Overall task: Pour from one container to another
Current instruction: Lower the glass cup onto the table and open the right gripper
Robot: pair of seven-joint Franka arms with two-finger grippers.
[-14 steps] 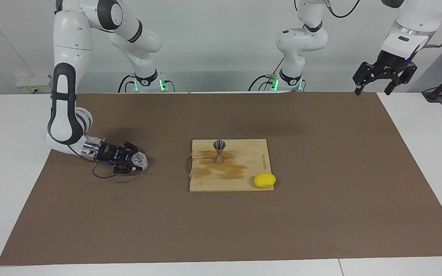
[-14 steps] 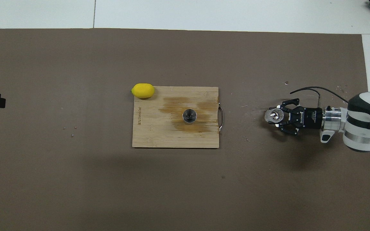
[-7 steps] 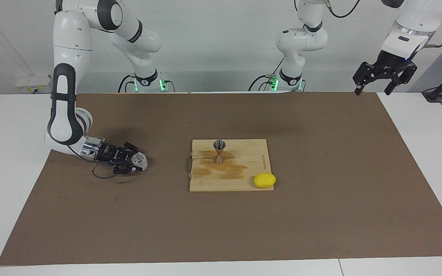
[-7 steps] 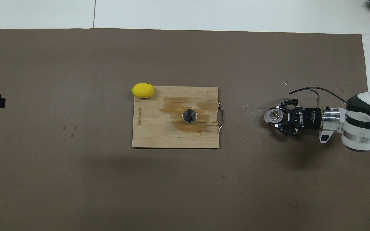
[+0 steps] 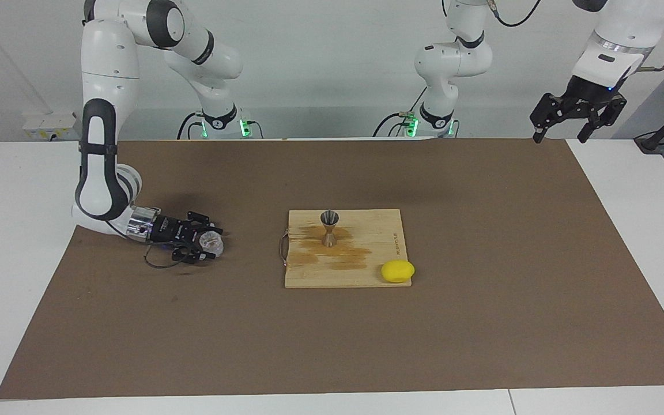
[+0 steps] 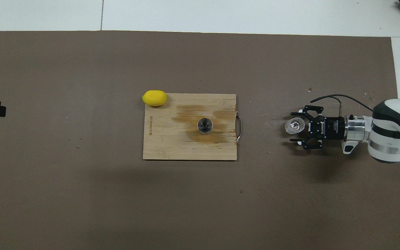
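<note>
A lemon [image 5: 397, 271] lay at the corner of the cutting board [image 5: 366, 276], where the jigger [image 5: 329, 228] stood upright on a stain. Toward the right arm's end of the mat, the glass [image 6: 294, 125] sat between the spread fingers of the right gripper [image 6: 296, 126], released. Only the facing view showed the whole left gripper [image 5: 558, 138], open and waiting over the mat's edge.

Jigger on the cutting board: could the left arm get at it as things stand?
Probably yes. The jigger stands alone mid-board, the lemon sits off at a corner, and bare mat lies under the raised left gripper.
</note>
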